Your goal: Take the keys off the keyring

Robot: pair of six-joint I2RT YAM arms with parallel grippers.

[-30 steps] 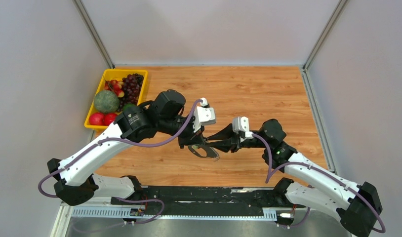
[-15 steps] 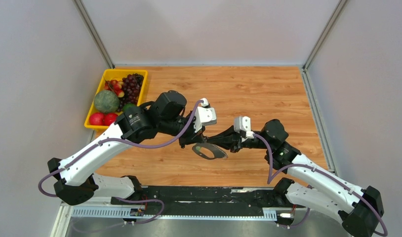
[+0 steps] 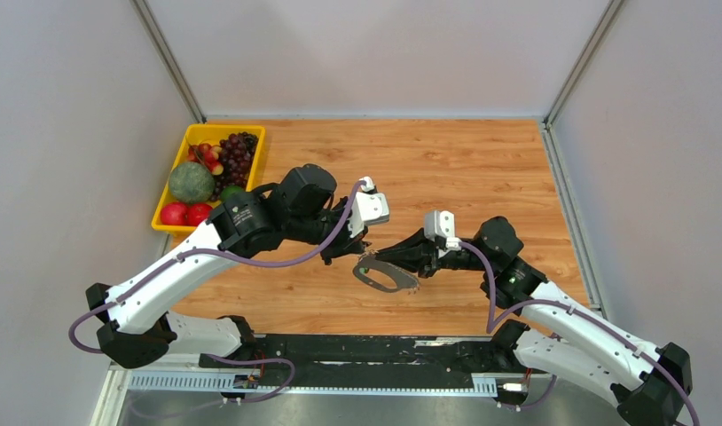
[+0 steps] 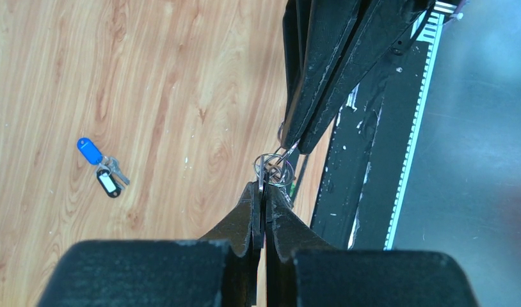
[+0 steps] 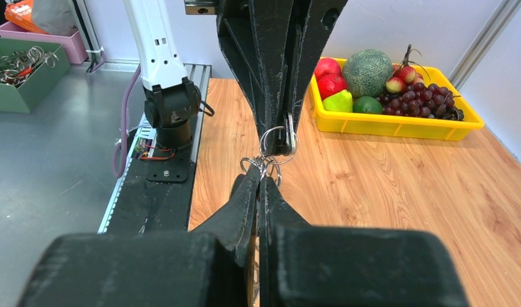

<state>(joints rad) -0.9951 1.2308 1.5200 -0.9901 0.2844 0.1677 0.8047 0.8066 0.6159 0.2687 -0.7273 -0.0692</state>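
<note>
Two grippers meet in mid-air: the left gripper [image 4: 263, 192] and right gripper [image 5: 261, 179] are both clamped on the thin silvery metal keyring [image 4: 274, 169]. It looks light, stiff and slippery, best pinched at a loop's rim. Tiny keys with blue and black-and-white heads [image 4: 103, 167] lie apart on the wooden table [image 4: 66, 77]. A second ago the right jaws stood part-open.

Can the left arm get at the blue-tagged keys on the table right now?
Probably not yet: the left end effector is shut on the keyring, which the right end effector also grips. Only a black-and-white tag lies beside the blue-tagged keys.
</note>
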